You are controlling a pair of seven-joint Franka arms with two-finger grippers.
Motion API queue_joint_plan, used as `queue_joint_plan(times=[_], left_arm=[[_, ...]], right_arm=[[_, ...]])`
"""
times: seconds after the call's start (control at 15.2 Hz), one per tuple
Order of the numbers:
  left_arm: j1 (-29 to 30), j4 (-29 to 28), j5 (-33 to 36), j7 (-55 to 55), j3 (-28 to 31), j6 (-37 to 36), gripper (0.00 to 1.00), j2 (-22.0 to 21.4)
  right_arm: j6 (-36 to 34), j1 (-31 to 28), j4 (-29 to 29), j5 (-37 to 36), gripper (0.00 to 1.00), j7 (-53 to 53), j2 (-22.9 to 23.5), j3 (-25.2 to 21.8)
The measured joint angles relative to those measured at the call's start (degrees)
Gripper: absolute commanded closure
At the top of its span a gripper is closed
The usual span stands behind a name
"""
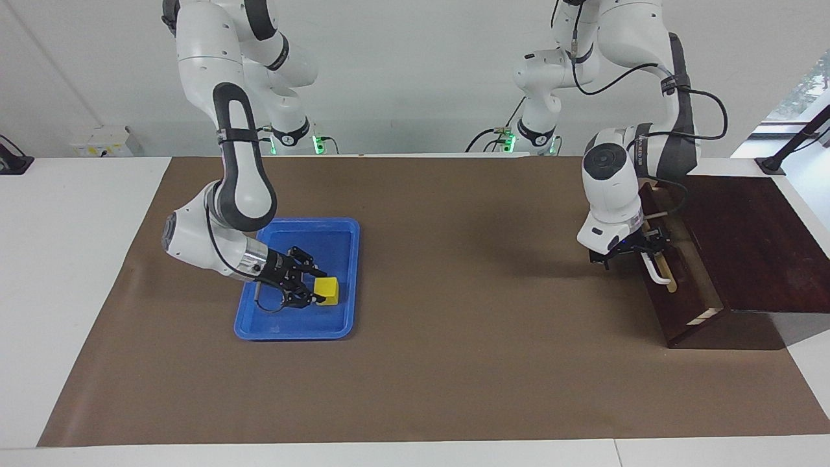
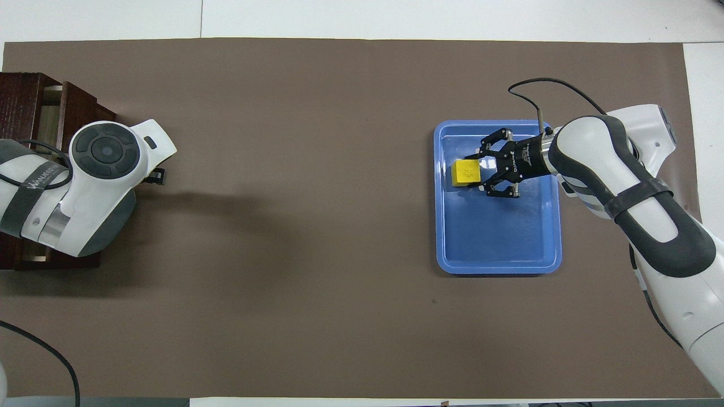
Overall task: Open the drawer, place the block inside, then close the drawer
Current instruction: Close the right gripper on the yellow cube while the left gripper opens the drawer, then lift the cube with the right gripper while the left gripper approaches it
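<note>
Your right gripper [image 1: 316, 290] has open fingers around the block [image 1: 326, 290], a small, rigid, likely light cube in the tray [image 1: 337, 231]; pinch its flat sides. Your left gripper [image 1: 639, 245] is at the drawer [image 1: 674, 272] handle [image 1: 653, 267], finger state unclear

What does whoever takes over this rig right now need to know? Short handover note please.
Right gripper: low in the blue tray, fingers either side of the block; whether it has closed on it can't be told.
Left gripper: at the white handle of the drawer; grip can't be told.
Drawer looks pulled partway out of the wooden box, pale interior showing in the overhead view.
Block sits in the tray, toward the right arm's end of the table.
Done: drawer started open.
Left: lift block, place it in drawer, close drawer.
</note>
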Motion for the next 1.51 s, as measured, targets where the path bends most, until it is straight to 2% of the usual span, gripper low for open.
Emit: queue_joint_plan(times=[0.52, 0.92, 1.25, 1.51], left_arm=[[-5.7, 0.1, -3.5, 0.0, 0.1, -2.8, 0.00, -0.2], [-5.8, 0.8, -5.0, 0.1, 0.2, -3.9, 0.00, -0.2], [-6.1, 7.1, -13.3, 3.6, -0.1, -9.7, 0.00, -0.2], [-6.3, 13.0, -19.8, 3.8, -0.5, -15.2, 0.00, -0.2]], right_arm=[[0.0, 0.3, 0.7, 0.0, 1.00, 0.0, 0.0, 0.0], [-8.8, 0.2, 7.3, -3.2, 1.00, 2.5, -0.3, -0.2], [-20.2, 0.4, 15.9, -6.4, 1.00, 11.7, -3.9, -0.1], [-23.9, 0.6, 17.0, -6.7, 1.00, 17.0, -9.4, 0.0]])
